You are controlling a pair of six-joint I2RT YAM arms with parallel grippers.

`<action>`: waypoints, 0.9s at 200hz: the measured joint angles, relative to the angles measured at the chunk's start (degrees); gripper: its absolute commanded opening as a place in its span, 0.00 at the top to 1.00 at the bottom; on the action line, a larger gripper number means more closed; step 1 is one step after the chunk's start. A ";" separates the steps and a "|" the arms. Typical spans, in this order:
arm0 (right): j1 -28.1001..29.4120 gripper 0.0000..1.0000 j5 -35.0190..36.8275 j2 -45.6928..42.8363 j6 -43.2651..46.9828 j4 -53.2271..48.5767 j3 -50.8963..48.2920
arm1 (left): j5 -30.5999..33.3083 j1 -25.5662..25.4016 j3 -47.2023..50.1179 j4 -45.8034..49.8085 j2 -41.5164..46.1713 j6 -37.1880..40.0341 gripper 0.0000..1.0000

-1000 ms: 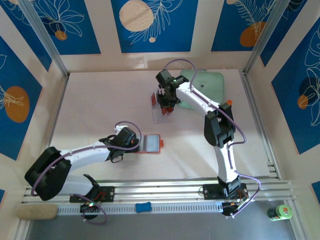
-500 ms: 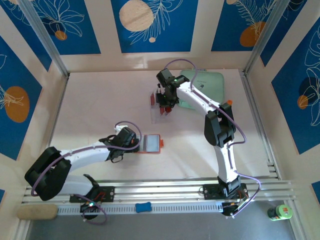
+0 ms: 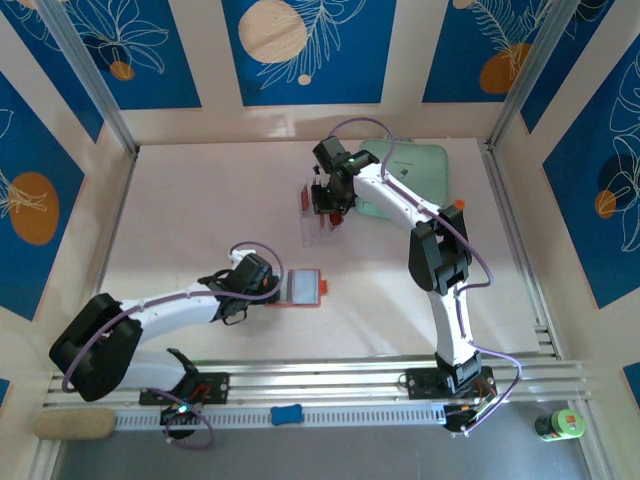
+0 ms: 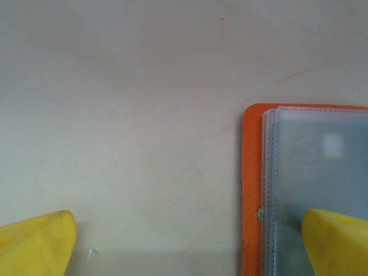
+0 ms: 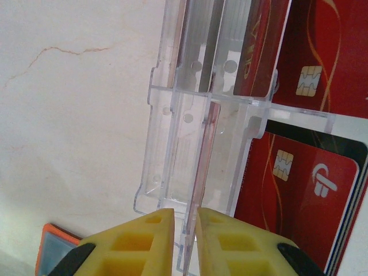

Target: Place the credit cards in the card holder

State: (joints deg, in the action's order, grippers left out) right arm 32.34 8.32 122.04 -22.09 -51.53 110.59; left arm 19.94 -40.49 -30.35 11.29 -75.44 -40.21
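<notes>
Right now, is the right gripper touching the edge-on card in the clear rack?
Cannot tell. In the right wrist view the right gripper straddles a card standing edge-on in the clear rack. The slivers beside the card could be gaps or glare.

Blue leaf-print wall panels point(image 3: 300, 50), pale marbled tabletop point(image 3: 200, 210), aluminium rails point(image 3: 330, 375) along near edge.

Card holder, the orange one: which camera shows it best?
Top external: nearly the whole card holder lies open there, grey inside up. The left wrist view gives a close-up of one orange corner and its clear sleeves; the right wrist view catches just a corner at lower left.
</notes>
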 measured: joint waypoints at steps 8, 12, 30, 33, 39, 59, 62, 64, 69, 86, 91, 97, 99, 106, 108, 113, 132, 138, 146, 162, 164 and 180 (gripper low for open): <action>0.00 0.79 0.00 0.02 0.00 -0.15 0.11 | 0.02 0.00 0.00 0.00 0.00 0.00 0.00; 0.00 0.79 0.02 0.02 -0.02 -0.24 0.20 | 0.00 0.00 0.02 -0.04 0.00 0.00 0.00; 0.00 0.79 0.04 0.13 0.00 -0.81 0.70 | 0.00 0.00 0.11 -0.17 0.00 0.00 0.00; 0.00 0.79 0.07 0.13 0.00 -0.85 0.76 | 0.00 0.00 0.11 -0.20 0.00 0.00 0.00; 0.00 0.79 0.11 0.15 0.00 -0.87 0.85 | 0.00 0.00 0.11 -0.22 0.00 0.00 0.00; 0.00 0.79 0.48 0.31 0.02 -1.44 1.11 | -0.02 0.00 0.22 -0.48 -0.02 -0.02 0.00; 0.00 0.78 0.50 0.37 0.02 -1.57 1.20 | -0.02 0.00 0.24 -0.52 0.00 -0.02 0.00; 0.00 0.77 0.52 0.44 0.02 -1.64 1.25 | -0.02 0.00 0.24 -0.57 0.00 -0.02 0.00; 0.00 0.77 0.63 0.55 0.04 -1.73 1.31 | -0.04 0.00 0.26 -0.61 0.00 -0.02 0.00; 0.00 0.77 0.68 1.09 0.09 -1.95 1.51 | -0.24 0.00 0.31 -0.70 0.00 -0.02 0.00; 0.00 0.77 0.68 1.20 0.11 -2.05 1.51 | -0.24 0.00 0.31 -0.72 -0.02 -0.02 0.00; 0.00 0.77 0.68 1.31 0.15 -2.16 1.51 | -0.24 0.00 0.31 -0.85 0.00 -0.02 0.00; 0.00 0.77 0.68 1.31 0.15 -2.19 1.51 | -0.26 0.00 0.31 -0.90 -0.02 -0.02 0.00; 0.00 0.77 0.68 1.36 0.20 -2.19 1.49 | -0.37 0.00 0.31 -1.03 0.00 -0.02 0.00; 0.00 0.77 0.70 1.36 0.20 -2.19 1.49 | -0.39 0.02 0.31 -1.07 0.00 -0.02 0.00; 0.00 0.77 0.70 1.36 0.20 -2.19 1.51 | -0.42 0.02 0.31 -1.11 0.00 -0.02 0.00; 0.07 0.77 1.16 1.36 0.24 -2.19 1.51 | -0.42 0.15 0.31 -1.25 -0.02 -0.02 0.00; 0.17 0.77 1.36 1.36 0.26 -2.19 1.51 | -0.42 0.15 0.31 -1.29 0.00 -0.02 0.00; 0.33 0.77 1.81 1.33 0.46 -2.19 1.53 | -0.42 0.15 0.31 -1.31 0.00 -0.02 0.00; 0.90 0.76 2.73 1.33 0.90 -2.62 1.88 | -0.42 0.15 0.31 -1.33 0.00 -0.02 0.00; 0.98 0.76 2.89 1.36 0.87 -2.71 1.95 | -0.42 0.15 0.31 -1.33 0.00 -0.02 0.00; 1.70 0.76 4.24 1.33 1.36 -3.61 3.10 | -0.42 0.15 0.31 -1.44 0.00 -0.02 0.00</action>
State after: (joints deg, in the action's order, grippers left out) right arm 34.04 12.56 123.37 -20.73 -55.13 113.69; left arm 19.53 -40.34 -30.04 9.85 -75.44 -40.23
